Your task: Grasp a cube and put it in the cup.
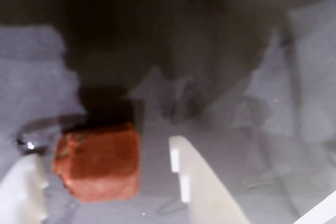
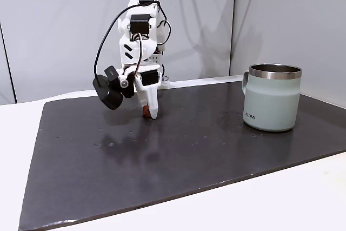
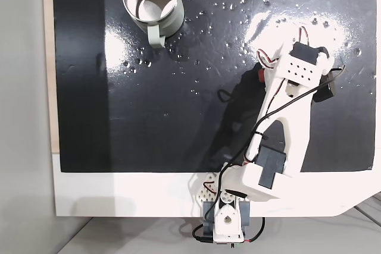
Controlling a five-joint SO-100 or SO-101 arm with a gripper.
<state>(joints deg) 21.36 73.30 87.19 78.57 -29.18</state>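
The cube point(image 1: 97, 161) is a reddish-orange block lying on the dark mat, and the wrist view shows it between my gripper's point(image 1: 102, 153) two white fingers. It sits close to the left finger point(image 1: 21, 192), with a clear gap to the right finger point(image 1: 202, 182), so the gripper is open around it. In a fixed view from the side the gripper point(image 2: 150, 113) points down at the mat with the cube point(image 2: 145, 113) at its tips. From above, the cube point(image 3: 261, 75) peeks out beside the wrist. The cup point(image 2: 270, 101), a pale grey-green mug, stands upright far off, at top left point(image 3: 156, 35) from above.
A dark glossy mat point(image 2: 189, 150) covers most of the white table point(image 2: 281, 204). Small water drops speckle the mat point(image 3: 238, 4) between the arm and the mug. A black wrist camera point(image 2: 110, 93) hangs off the arm's side. The arm's base point(image 3: 226, 221) sits at the table's edge.
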